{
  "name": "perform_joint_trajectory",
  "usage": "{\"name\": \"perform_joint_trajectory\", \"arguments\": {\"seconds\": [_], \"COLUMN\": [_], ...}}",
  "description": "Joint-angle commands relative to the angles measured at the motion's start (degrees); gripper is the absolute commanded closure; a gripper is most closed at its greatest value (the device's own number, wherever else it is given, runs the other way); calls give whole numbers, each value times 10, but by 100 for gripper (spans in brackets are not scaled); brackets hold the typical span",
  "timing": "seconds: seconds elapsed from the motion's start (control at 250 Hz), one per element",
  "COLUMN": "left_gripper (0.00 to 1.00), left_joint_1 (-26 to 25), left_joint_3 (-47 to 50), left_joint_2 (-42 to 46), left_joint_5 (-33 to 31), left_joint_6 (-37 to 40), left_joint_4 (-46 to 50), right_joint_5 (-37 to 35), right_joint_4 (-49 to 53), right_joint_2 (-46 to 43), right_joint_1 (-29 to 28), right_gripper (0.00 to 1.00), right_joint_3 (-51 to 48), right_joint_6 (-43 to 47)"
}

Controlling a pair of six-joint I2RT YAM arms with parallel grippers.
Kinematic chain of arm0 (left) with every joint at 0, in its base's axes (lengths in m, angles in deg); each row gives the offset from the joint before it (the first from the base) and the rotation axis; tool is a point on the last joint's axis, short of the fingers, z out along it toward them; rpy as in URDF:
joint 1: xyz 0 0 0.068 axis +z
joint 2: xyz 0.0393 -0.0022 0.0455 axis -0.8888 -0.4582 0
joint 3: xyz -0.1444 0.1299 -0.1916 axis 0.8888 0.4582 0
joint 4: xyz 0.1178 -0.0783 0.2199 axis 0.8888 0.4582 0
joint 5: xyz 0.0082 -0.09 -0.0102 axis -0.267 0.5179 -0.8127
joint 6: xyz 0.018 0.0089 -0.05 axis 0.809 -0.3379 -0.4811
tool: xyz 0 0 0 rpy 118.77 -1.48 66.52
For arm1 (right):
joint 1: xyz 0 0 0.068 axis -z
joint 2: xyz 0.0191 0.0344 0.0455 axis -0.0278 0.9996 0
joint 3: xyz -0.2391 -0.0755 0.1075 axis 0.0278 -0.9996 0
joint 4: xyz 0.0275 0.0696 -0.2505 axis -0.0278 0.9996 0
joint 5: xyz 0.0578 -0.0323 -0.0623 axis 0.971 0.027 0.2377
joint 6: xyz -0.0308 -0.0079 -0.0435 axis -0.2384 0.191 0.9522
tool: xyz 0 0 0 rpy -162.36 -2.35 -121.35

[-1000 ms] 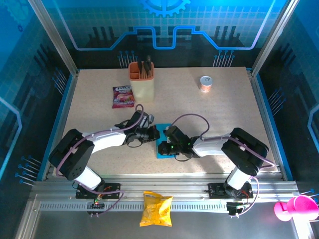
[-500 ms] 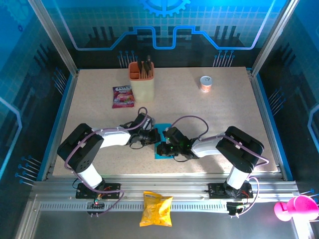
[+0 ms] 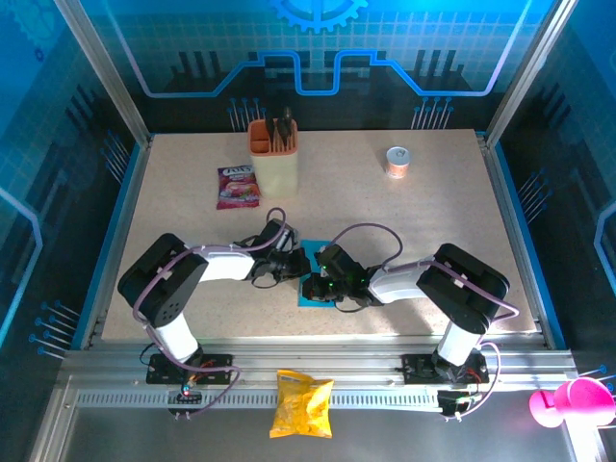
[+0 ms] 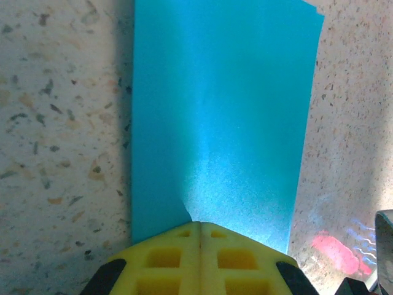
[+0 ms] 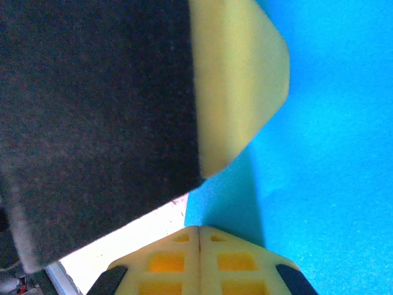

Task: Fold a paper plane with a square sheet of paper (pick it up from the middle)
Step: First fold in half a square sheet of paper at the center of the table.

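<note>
L gripper (image 4: pixel 199 226) & R gripper (image 5: pixel 199 231) both closed, empty; tips on folded paper sheet (image 4: pixel 221 110), prob. to flatten crease.

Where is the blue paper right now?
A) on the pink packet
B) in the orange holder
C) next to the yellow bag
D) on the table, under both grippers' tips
D: the blue paper lies on the table, with the shut left gripper and right gripper tips on it.

Holder (image 3: pixel 273 154) back left, cup (image 3: pixel 397 161) back right
</note>
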Motion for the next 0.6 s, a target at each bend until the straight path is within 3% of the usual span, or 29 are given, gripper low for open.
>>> {"name": "perform_joint_trajectory", "arguments": {"seconds": [0.0, 0.595], "left_gripper": [100, 100], "left_joint_1": [25, 85], "left_joint_3": [8, -98], "left_joint_2": [-31, -86], "left_joint_5": [-42, -30], "left_joint_6": [11, 52], "left_joint_4": [0, 37], "right_joint_5": [-12, -15], "right_joint_4": [121, 143], "right_joint_2": [27, 46], "right_joint_1": [-6, -24], "right_gripper": [100, 100], "right_joint_3": [-15, -9], "right_joint_6": [-3, -8]}}
